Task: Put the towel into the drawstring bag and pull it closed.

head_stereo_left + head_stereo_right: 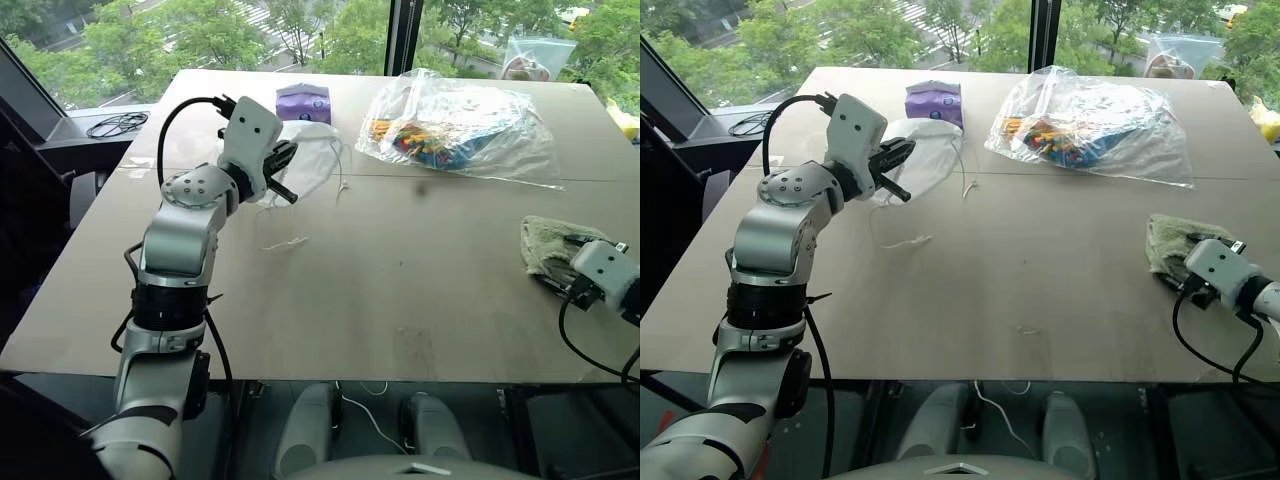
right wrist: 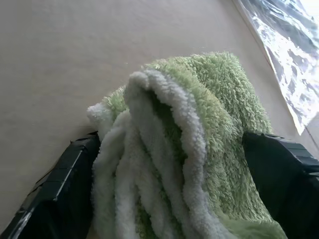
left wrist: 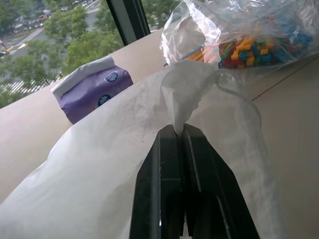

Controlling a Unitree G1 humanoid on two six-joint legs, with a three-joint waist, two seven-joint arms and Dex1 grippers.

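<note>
The drawstring bag, a thin white pouch, lies toward the back of the table, left of centre. My left gripper is shut on a pinch of its fabric at the mouth, which is lifted a little; the pinch shows clearly in the left wrist view. One thin cord trails onto the table. The green and white towel lies bunched near the table's right edge. My right gripper is open, with a finger on each side of the towel, which rests on the table.
A small purple box stands just behind the pouch. A large clear plastic bag of colourful pieces lies at the back right, with another clear bag beyond it. The table's middle is bare wood.
</note>
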